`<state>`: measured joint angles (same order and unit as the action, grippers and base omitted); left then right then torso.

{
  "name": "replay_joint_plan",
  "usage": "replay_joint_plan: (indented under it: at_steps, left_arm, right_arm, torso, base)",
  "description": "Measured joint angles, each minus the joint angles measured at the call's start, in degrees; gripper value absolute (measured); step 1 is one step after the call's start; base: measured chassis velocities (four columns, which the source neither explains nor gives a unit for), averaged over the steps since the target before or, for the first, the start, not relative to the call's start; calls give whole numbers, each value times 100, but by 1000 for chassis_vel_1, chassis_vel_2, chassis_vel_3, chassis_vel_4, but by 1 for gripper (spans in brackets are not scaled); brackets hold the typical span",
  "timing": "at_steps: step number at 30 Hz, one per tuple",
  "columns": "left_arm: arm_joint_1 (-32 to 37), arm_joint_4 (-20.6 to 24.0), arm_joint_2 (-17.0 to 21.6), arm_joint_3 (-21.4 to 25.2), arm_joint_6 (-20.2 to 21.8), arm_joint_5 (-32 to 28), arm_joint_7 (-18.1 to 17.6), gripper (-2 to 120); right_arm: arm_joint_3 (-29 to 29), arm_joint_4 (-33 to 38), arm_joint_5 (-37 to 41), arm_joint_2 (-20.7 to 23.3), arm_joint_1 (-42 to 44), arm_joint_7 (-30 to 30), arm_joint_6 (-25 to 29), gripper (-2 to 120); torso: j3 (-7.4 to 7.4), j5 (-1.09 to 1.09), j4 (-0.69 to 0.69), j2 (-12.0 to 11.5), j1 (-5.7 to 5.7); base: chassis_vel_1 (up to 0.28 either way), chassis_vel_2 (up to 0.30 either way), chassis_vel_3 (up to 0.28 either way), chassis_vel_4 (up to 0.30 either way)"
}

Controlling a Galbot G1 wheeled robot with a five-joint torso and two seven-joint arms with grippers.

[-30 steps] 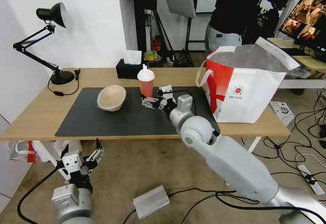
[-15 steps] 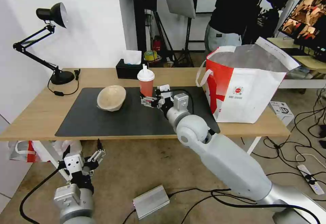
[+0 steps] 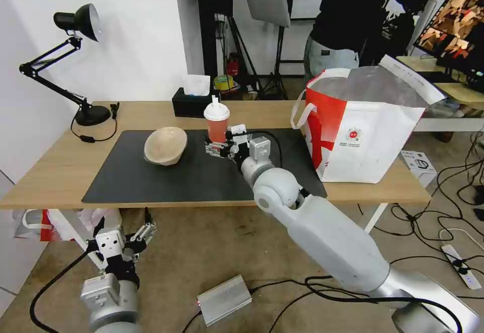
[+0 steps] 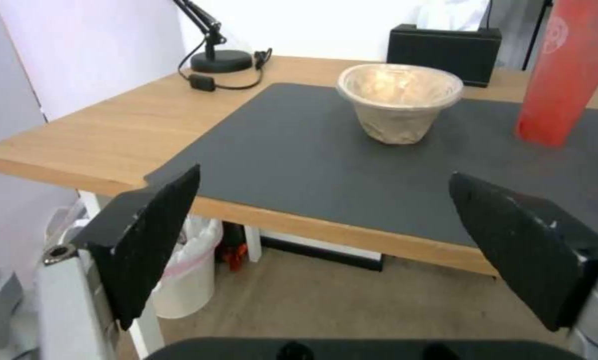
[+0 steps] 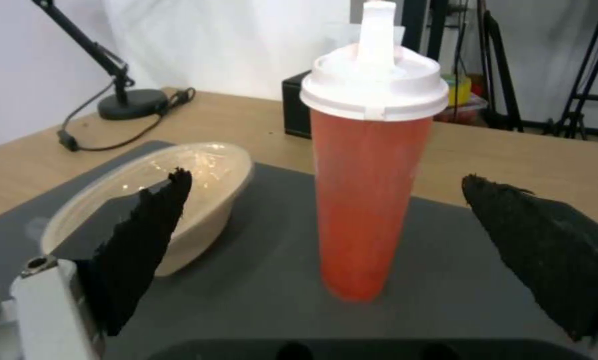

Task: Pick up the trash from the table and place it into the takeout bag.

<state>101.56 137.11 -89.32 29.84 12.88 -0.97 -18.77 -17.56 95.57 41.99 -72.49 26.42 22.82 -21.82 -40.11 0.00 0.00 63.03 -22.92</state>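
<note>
The tall red drink cup (image 3: 217, 126) with its white lid stands upright on the dark grey mat (image 3: 166, 181) of the table (image 3: 55, 166). My right gripper (image 3: 221, 144) is open, level with the cup's lower half on its near side. In the right wrist view the cup (image 5: 369, 200) stands just ahead between the spread black fingers (image 5: 138, 250), untouched. The beige pulp bowl (image 3: 165, 145) stands upright left of the cup. The takeout bag (image 3: 363, 131) stands open at the table's right end. My left gripper (image 3: 123, 232) hangs open in front of the table's front edge, facing the bowl (image 4: 400, 102).
A black desk lamp (image 3: 75, 25) stands at the back left with its cord on the wood. A black tissue box (image 3: 194, 102) sits behind the cup. Cables and a grey power brick (image 3: 224, 300) lie on the floor. A white bin (image 4: 188, 280) stands under the table.
My right gripper has slid left and farther across the mat, closing in on the red cup. The left arm has barely shifted. Cup, bowl and bag stay put.
</note>
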Motion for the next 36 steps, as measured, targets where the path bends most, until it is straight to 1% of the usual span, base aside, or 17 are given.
replay_joint_plan:
  at_steps: [10,16,20,30,36]
  left_arm:
    - [20,6,8,27,-1,5,0,100]
    - [22,10,9,32,-1,5,0,100]
    - [56,73,5,27,-2,7,0,100]
    - [93,98,-1,23,-10,32,-1,100]
    - [100,108,18,39,-9,31,-1,100]
  right_arm:
    - [5,-413,-60,-174,-189,-31,-19,100]
    - [27,-543,-86,-257,-230,-50,-19,100]
    - [47,-729,-144,-401,-258,-59,-12,100]
    - [90,-942,-231,-590,-289,-73,-1,100]
    - [92,-1010,-237,-630,-335,-73,-8,100]
  torso:
    - [0,0,0,0,0]
    - [0,0,0,0,0]
    - [0,0,0,0,0]
    - [0,0,0,0,0]
    - [0,0,0,0,0]
  base:
    - [0,0,0,0]
    - [0,0,0,0]
    - [0,0,0,0]
    - [0,0,0,0]
    - [0,0,0,0]
